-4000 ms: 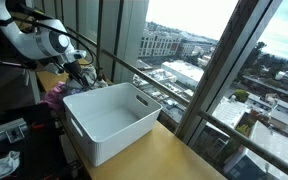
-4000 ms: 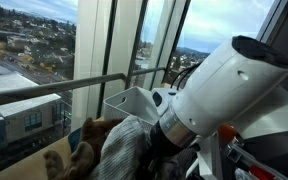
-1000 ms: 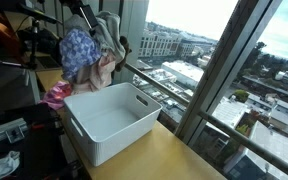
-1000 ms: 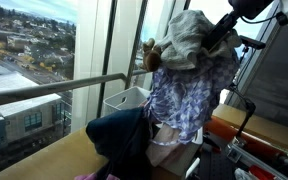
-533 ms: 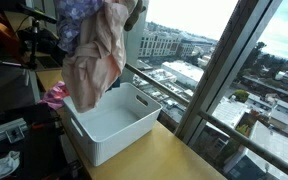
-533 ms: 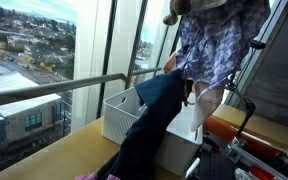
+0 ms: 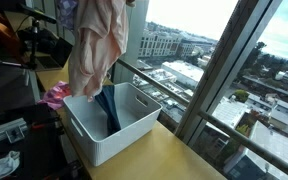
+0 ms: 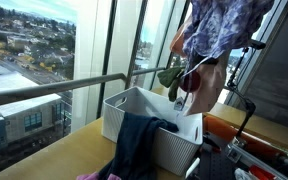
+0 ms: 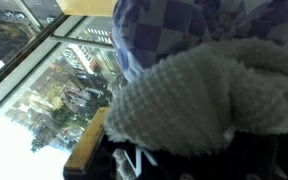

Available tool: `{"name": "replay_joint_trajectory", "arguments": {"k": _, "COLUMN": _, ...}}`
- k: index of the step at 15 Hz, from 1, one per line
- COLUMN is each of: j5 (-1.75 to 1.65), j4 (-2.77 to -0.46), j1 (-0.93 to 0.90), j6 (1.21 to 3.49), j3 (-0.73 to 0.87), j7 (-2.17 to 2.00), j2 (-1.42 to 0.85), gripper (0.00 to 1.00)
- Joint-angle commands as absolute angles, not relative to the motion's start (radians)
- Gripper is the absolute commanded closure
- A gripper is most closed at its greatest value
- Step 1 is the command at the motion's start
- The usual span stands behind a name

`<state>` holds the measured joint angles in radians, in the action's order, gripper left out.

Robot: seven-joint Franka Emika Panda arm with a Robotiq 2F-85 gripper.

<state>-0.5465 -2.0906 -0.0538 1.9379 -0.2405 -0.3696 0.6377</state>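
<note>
Gripping the clothes bundle (image 7: 96, 45) high above the white basket (image 7: 114, 140), end effector clamped in the cloth, we have left the dark-blue garment (image 8: 136, 145) draped over the rim.

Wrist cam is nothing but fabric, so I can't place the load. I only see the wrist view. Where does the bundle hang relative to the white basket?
Observer: The bundle hangs in the air over the white basket. Its pink folds come down to about rim level.
Operator: Anything trailing lower?
Observer: Yes. A dark blue garment shows below the bundle, reaching down inside the basket. In an exterior view it seems to drape over one wall.
Operator: Anything outside the basket?
Observer: A pink cloth lies just beyond one end of the basket.
</note>
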Motion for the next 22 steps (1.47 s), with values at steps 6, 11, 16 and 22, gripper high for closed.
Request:
{"name": "replay_joint_trajectory", "arguments": {"k": 6, "j5": -0.593, "j4": -2.201, "j1": -0.027, "j6": 2.117, "j3": -0.285, "j7": -0.437, "j2": 0.55, "gripper": 0.96}}
{"name": "replay_joint_trajectory", "arguments": {"k": 11, "j5": -0.638, "j4": -2.3, "j1": -0.016, "j6": 2.247, "j3": -0.276, "j7": -0.498, "j2": 0.478, "gripper": 0.96}}
{"name": "replay_joint_trajectory", "arguments": {"k": 16, "j5": -0.736, "j4": -2.408, "j1": 0.018, "j6": 2.345, "j3": -0.272, "j7": -0.595, "j2": 0.42, "gripper": 0.96}}
{"name": "replay_joint_trajectory", "arguments": {"k": 22, "j5": -1.028, "j4": -2.465, "j1": 0.041, "j6": 2.346, "j3": -0.299, "j7": -0.894, "j2": 0.312, "gripper": 0.96}}
